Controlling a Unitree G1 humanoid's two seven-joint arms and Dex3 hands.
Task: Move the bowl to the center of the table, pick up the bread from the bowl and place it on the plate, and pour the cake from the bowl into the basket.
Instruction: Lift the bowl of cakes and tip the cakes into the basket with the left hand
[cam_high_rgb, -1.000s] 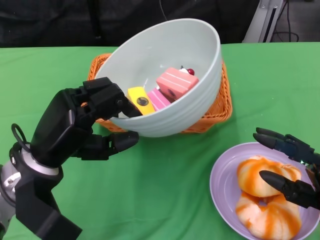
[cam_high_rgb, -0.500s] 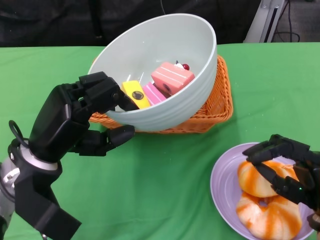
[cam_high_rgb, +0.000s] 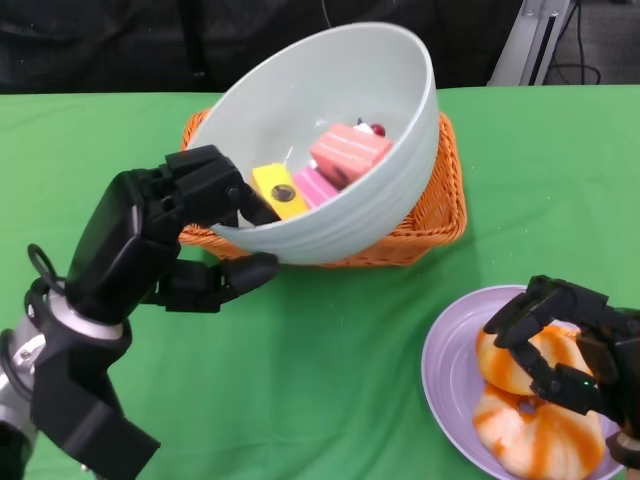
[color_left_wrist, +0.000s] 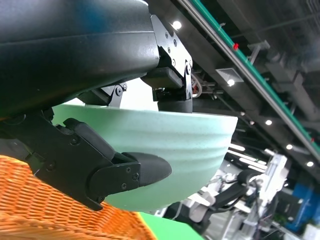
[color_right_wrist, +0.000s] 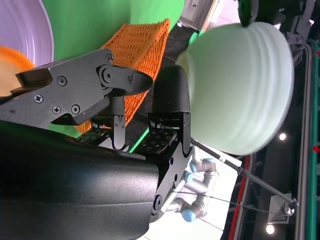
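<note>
One pale green bowl (cam_high_rgb: 330, 150) hangs tilted over one orange basket (cam_high_rgb: 440, 215), its open side turned toward the camera. Three cake pieces lie low inside it: a yellow cake (cam_high_rgb: 280, 190) just past the left hand's upper fingers, a small pink cake (cam_high_rgb: 318, 187) beside that, and a bigger striped pink cake (cam_high_rgb: 350, 152) farthest from those fingers, with a red-topped bit peeking from behind it. The left hand (cam_high_rgb: 185, 235) grips the bowl by its lower rim, upper fingers hooked over the edge into the bowl and the thumb pressed under the outer wall, its forearm rising from the lower left. One purple plate (cam_high_rgb: 450, 360) sits near the right hand (cam_high_rgb: 560, 345) and carries two orange-and-white breads: one bread (cam_high_rgb: 520, 350) under the curled fingers, a second bread (cam_high_rgb: 540, 435) just below them. The right hand arches over the upper bread with fingers bent down; whether they actually clasp it cannot be told.
</note>
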